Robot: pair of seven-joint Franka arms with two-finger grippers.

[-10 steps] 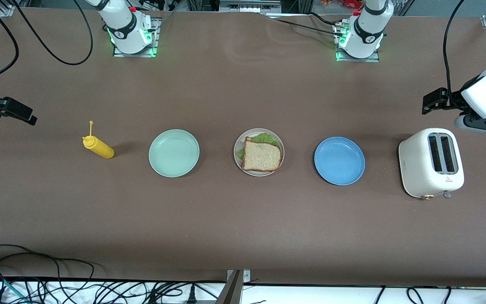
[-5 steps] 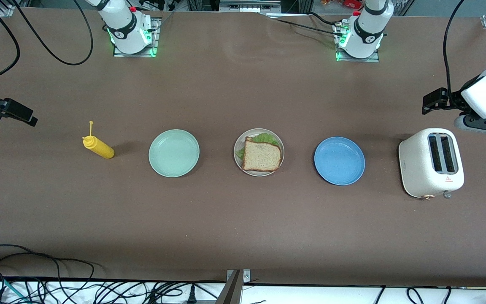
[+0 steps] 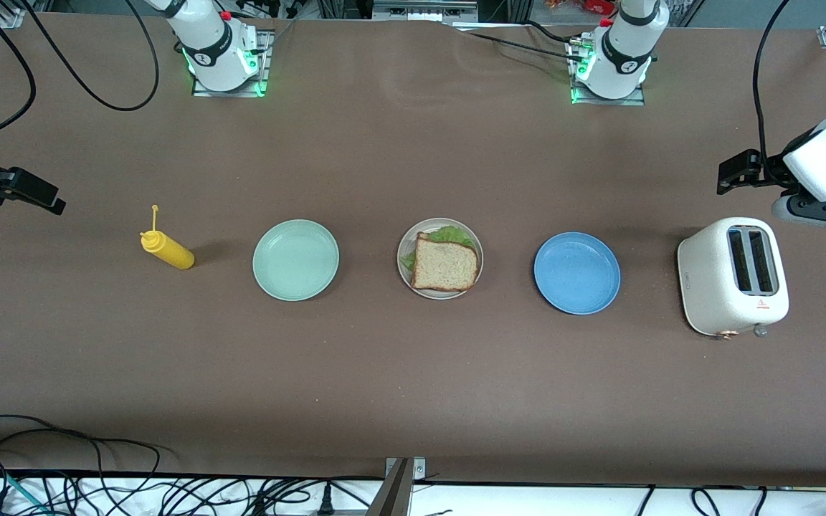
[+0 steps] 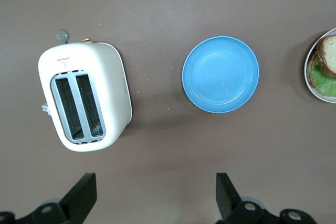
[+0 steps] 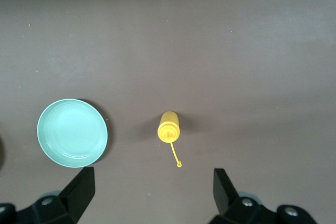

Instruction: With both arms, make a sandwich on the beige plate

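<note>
Finished sandwich (image 3: pixel 444 264) sits on the beige plate (image 3: pixel 404 247) at mid-frame on the brown counter (image 3: pixel 413 373).

Both arms wait at the frame's edges: the left gripper (image 4: pixel 156 195) hangs at the right edge above the white toaster (image 3: pixel 733 276), the right gripper (image 5: pixel 148 192) at the left edge, each with jaws wide apart and empty. A blue plate (image 3: pixel 576 272), a mint green plate (image 3: pixel 295 259) and a yellow squeeze bottle (image 3: pixel 167 249) share the sandwich's row.

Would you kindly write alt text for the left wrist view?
Seen from above on a brown table: a white two-slot toaster beside an empty blue plate, with the sandwich on the beige plate at the frame's edge. The left gripper hangs open above.
</note>
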